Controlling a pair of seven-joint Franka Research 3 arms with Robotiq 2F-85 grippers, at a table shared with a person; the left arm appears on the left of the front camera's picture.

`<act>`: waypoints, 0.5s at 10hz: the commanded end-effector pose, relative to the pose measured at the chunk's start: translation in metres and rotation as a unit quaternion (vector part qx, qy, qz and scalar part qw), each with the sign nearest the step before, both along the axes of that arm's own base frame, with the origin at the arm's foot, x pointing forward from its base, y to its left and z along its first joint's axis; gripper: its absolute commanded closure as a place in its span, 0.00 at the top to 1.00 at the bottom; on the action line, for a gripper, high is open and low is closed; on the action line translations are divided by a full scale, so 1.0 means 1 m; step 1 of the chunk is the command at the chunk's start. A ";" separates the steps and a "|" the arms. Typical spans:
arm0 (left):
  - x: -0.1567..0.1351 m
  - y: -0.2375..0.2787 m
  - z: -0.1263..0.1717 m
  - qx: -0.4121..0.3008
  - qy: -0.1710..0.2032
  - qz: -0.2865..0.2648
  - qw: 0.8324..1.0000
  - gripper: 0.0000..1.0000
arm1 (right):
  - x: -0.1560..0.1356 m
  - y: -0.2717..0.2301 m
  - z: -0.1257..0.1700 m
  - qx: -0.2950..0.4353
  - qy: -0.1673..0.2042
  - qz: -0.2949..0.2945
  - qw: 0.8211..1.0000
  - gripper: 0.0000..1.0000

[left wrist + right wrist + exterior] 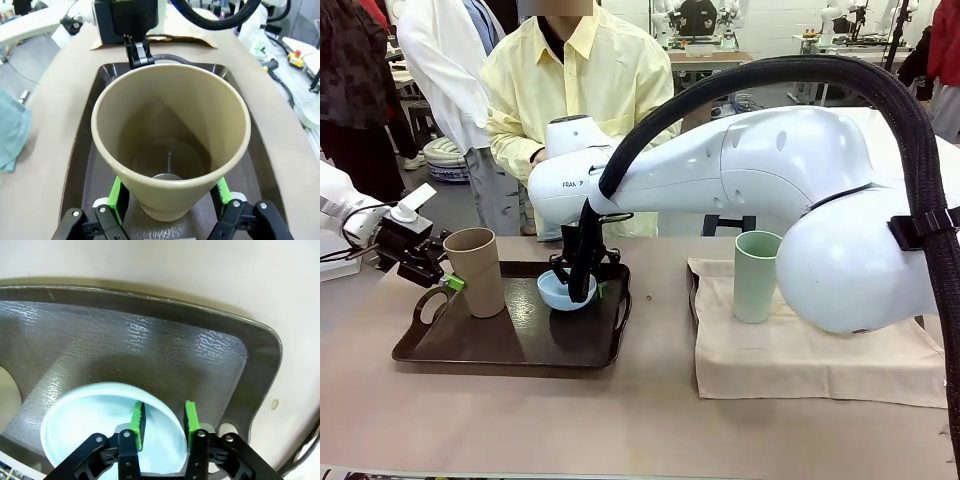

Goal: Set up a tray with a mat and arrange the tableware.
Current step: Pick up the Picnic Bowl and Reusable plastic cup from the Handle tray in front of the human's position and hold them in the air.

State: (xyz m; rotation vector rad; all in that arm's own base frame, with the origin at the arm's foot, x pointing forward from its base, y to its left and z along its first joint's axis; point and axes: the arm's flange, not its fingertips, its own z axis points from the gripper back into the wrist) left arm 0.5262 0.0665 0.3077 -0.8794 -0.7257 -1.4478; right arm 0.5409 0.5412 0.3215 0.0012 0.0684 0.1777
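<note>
A dark tray (520, 345) lies left of centre, and on its left part stands the tan-brown tumbler (475, 270). My left gripper (455, 283) is at the tumbler's left side. In the left wrist view the tumbler (170, 120) sits between the widely spread green pads (116, 195) of the left gripper (169, 192), which looks open. My right gripper (578, 285) reaches down over the pale blue bowl (560, 293) on the tray. In the right wrist view the right gripper (162, 422) is open, its fingers straddling the rim of the bowl (85, 420). The pale green tumbler (756, 275) stands on the cream cloth mat (800, 350). The pale green bowl is out of view.
A person in a yellow shirt (580, 80) stands at the table's far side behind the tray. My right arm's bulky white links (790, 170) stretch across the table above the mat. A teal cloth (12, 130) hangs off the table's edge beside the tray.
</note>
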 end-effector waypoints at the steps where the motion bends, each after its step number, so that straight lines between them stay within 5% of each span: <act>1: 0.001 -0.003 -0.002 -0.023 0.003 -0.003 1.000 0.00 | 0.006 0.006 0.001 0.002 -0.007 0.005 1.000 0.02; 2: 0.002 -0.003 -0.003 -0.024 0.008 -0.006 1.000 0.00 | 0.006 0.006 0.001 0.002 -0.008 0.004 1.000 0.00; 3: 0.003 -0.004 -0.003 -0.026 0.013 -0.010 1.000 0.29 | 0.007 0.006 0.001 0.000 -0.011 0.003 1.000 0.00; 4: 0.004 -0.004 -0.004 -0.025 0.013 -0.017 0.999 0.34 | 0.008 0.005 0.001 -0.002 -0.013 0.000 1.000 0.00; 5: 0.003 -0.004 -0.004 -0.029 0.018 -0.020 0.999 0.25 | 0.007 0.006 0.001 -0.003 -0.013 0.000 1.000 0.00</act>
